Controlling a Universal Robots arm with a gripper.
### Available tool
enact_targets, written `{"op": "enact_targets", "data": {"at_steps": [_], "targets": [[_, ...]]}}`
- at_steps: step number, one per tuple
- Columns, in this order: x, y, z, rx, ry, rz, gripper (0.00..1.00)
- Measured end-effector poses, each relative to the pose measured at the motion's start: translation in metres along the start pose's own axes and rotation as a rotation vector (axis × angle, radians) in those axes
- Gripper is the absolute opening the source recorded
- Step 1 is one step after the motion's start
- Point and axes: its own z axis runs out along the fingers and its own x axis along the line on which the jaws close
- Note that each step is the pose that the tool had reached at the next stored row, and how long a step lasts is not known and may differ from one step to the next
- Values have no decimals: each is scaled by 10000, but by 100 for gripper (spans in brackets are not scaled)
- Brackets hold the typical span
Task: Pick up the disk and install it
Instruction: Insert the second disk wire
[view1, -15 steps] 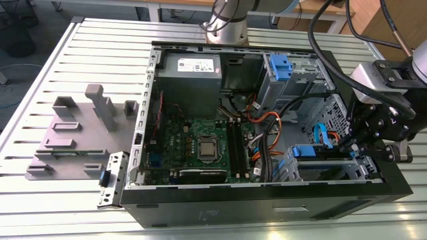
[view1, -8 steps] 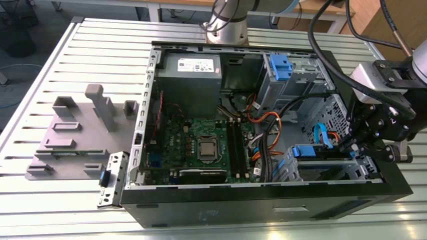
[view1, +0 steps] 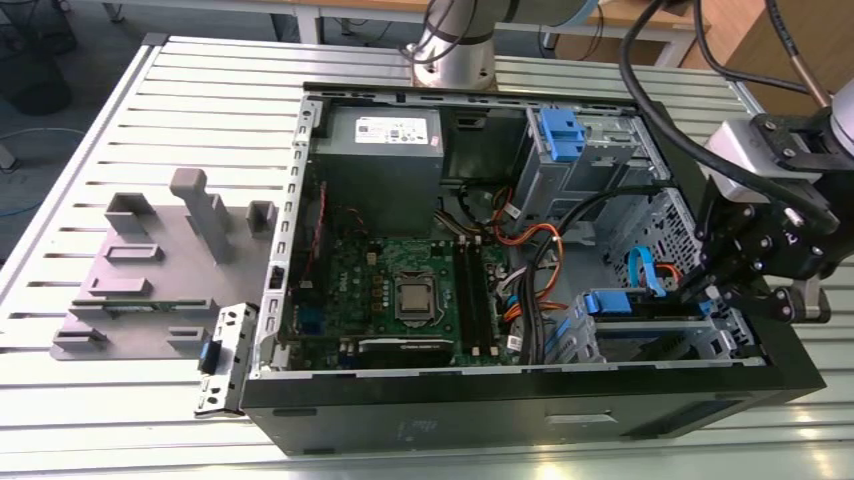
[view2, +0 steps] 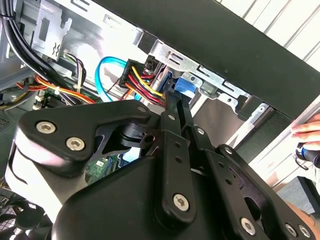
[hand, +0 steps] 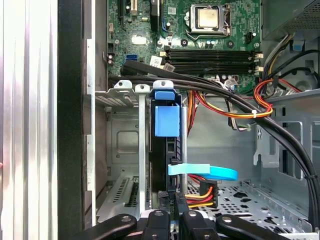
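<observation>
Nearest us in both wrist views, the black gripper (hand: 172, 212) is pressing its closed fingertips against the rear end of the disk (hand: 166, 150), which is standing on edge in the drive cage (hand: 125, 145) of the open computer case (view1: 534, 410). The first wrist view is showing us its blue end tab (hand: 166, 120) facing the motherboard (hand: 175, 25); the second wrist view is showing a person's hand (view2: 307, 131) resting beyond the case wall. Black cables (hand: 240, 105) are crossing nearby. We are seeing the case lying on a slatted metal table (view1: 174, 120).
</observation>
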Motion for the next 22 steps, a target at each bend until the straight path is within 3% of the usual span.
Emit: {"op": "enact_targets", "data": {"at_steps": [22], "targets": [[-44,72,17,1,0,0,16]]}}
